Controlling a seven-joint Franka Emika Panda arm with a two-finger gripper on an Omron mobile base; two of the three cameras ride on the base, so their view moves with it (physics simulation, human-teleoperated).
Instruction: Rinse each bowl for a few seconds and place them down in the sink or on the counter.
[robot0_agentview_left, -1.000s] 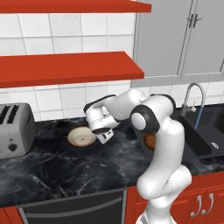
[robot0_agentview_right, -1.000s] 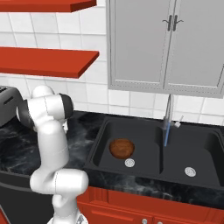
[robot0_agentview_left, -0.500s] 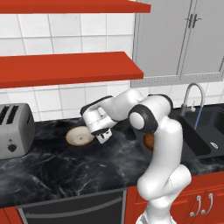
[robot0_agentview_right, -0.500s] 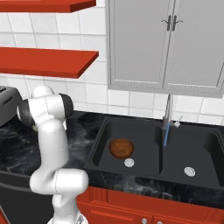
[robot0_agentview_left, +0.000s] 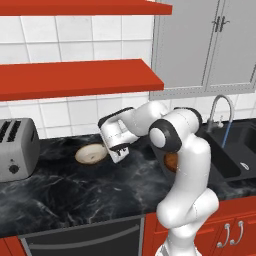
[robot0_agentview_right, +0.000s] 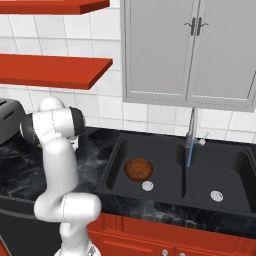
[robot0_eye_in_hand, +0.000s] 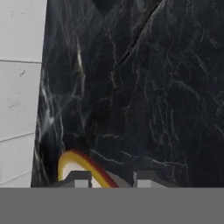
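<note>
Arm (robot0_agentview_left: 182, 165) rises from the base, bends at a dark elbow joint and reaches out to its left, low over the work surface. Wrist angled downward, hand tilted, gripper (robot0_agentview_left: 116, 156) pointing down and to the left. In the hand view, the two dark fingertips (robot0_eye_in_hand: 78, 178) stand a narrow gap apart, something's rim running between them. In the right base view the upper arm (robot0_agentview_right: 55, 150) stands upright, shoulder bulked at the top, forearm hidden behind it.

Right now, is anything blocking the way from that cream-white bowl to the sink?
Nothing visible: bare black marble counter lies between the cream-white tan-rimmed bowl and the black sink, apart from the robot's own arm.
</note>
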